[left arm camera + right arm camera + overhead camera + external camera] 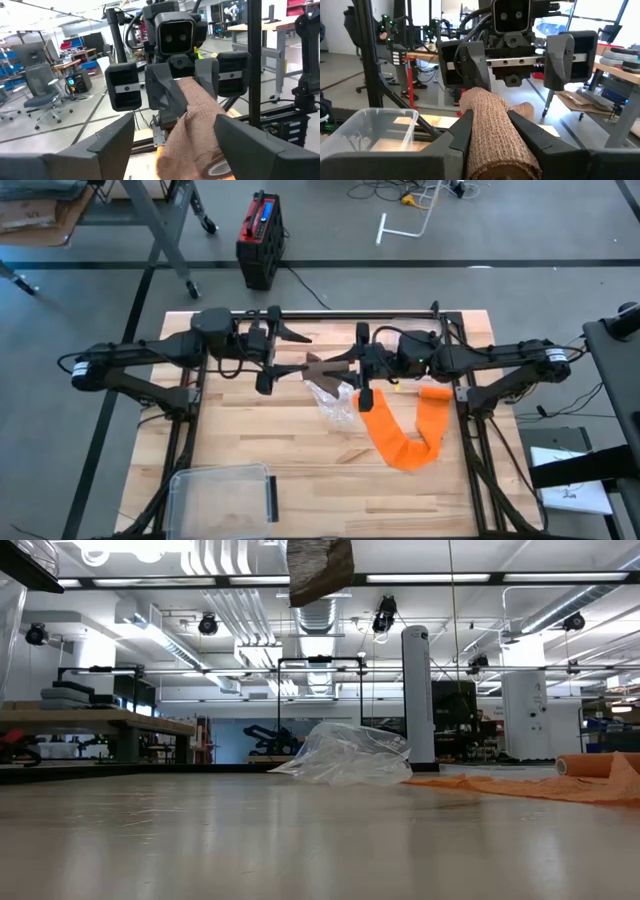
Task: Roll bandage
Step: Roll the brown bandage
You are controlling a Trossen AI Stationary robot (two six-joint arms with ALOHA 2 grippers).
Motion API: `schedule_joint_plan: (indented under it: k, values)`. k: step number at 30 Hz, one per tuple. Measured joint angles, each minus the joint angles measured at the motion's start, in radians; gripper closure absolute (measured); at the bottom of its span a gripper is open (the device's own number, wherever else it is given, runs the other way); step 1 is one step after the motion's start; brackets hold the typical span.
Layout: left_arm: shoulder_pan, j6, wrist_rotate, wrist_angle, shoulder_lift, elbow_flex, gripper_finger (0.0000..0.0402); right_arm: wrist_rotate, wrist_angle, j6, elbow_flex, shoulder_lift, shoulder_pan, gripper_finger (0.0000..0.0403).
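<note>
Your right tool (490, 145) clamps the brown bandage (495, 135) high above the table's (250, 430) far middle; your left tool (175, 145) stands wide around its other end. The high and low views show the orange bandage (400, 442) near the right edge.

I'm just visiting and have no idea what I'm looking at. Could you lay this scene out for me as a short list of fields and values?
Setting: wooden table with two dark robot arms meeting above its middle
Brown bandage: held in the air between the arms, partly rolled
Right gripper: shut on the brown bandage roll
Left gripper: fingers spread wide on either side of the bandage's other end
Orange bandage: lying loose on the table in a curve
Clear plastic wrapper: crumpled on the table
Clear plastic box: near the table's front edge
</note>
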Motion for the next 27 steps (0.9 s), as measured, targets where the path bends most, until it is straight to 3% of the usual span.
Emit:
schedule_joint_plan:
  k: [7,16,27]
  values:
    - [-0.003,-0.053,0.087,-0.001,-0.035,-0.001,0.0116,0.025,-0.013,-0.006,0.002,-0.007,-0.004,0.0312]
    - [-0.003,-0.009,0.101,0.004,0.023,-0.002,0.0070,0.028,-0.006,-0.016,0.014,-0.008,-0.004,0.0312]
    - [-0.003,0.017,0.134,0.064,0.075,-0.001,0.0105,0.031,-0.010,-0.022,0.013,-0.007,-0.003,0.0312]
